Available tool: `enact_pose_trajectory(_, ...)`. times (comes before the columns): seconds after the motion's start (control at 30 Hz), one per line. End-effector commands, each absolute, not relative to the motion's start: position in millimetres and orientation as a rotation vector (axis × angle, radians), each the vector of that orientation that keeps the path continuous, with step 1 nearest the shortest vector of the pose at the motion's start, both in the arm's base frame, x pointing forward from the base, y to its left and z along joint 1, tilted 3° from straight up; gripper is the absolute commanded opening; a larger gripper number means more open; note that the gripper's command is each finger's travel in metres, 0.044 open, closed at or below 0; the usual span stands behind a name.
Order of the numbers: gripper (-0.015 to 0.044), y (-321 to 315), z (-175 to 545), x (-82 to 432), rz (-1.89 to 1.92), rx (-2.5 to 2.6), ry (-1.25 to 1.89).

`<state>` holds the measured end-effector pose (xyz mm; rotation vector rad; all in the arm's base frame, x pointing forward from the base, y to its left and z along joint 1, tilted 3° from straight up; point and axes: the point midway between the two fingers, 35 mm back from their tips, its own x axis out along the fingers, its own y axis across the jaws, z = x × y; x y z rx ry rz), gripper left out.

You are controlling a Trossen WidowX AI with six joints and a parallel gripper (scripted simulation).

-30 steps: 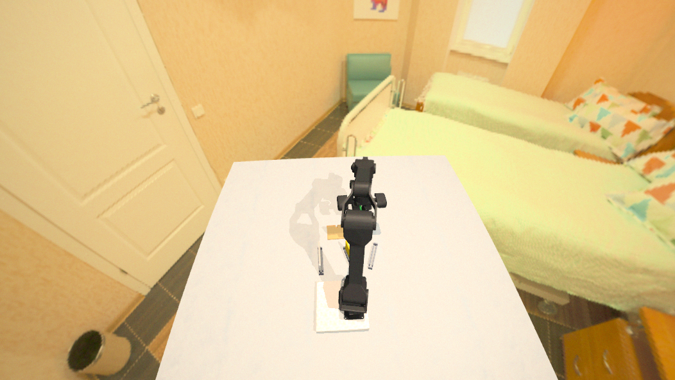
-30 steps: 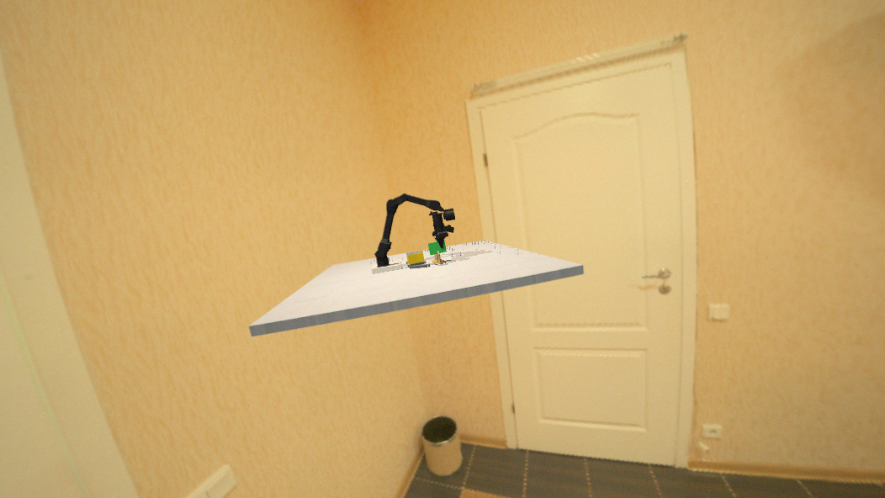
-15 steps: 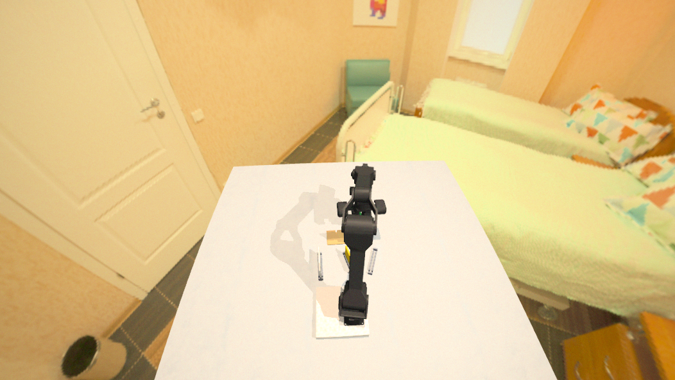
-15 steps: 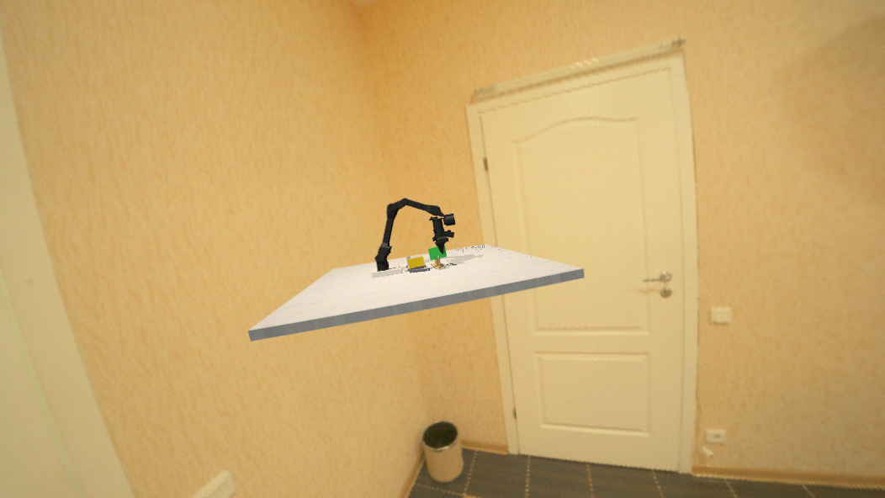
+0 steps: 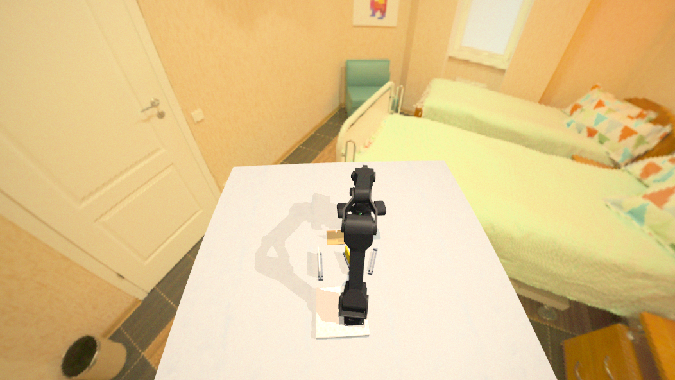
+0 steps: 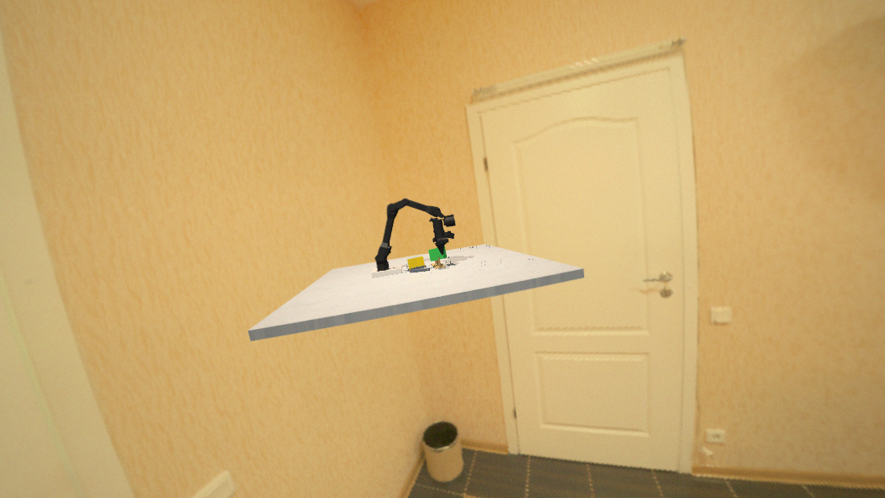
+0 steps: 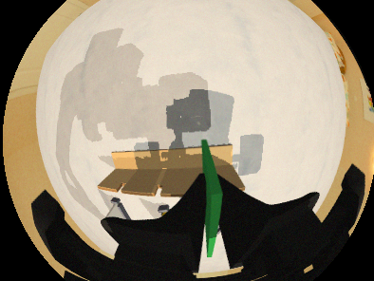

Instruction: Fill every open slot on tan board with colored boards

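Observation:
My gripper (image 7: 207, 177) (image 6: 441, 251) is shut on the green board (image 7: 215, 204) (image 6: 433, 254), which stands upright and crosswise to the tan board (image 5: 333, 238) (image 7: 140, 180) (image 6: 437, 264). The green board is at the tan board's right part in the wrist view, low over it; its notch is hidden, and I cannot tell whether the two touch. Two open slots show in the tan board's edge to the left. The yellow board (image 6: 415, 262) (image 5: 348, 255) stands in its dark holder (image 6: 419, 270) between the tan board and the arm's base.
A narrow holder (image 5: 320, 267) without a board lies left of the yellow board, and another (image 5: 373, 261) lies to its right. The arm's base is on a white plate (image 5: 325, 330) at the near side. The arm hides part of the tan board in the top view.

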<state>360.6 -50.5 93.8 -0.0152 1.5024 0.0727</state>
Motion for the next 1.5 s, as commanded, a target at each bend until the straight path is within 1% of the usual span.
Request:
enact_pose_trajectory(0.0,0.0,-50.7,89.7,358.7,0.07,-0.016,1.51)
enact_pose_trajectory(1.47,0.0,-51.1,90.7,358.7,0.081,-0.027,1.51)
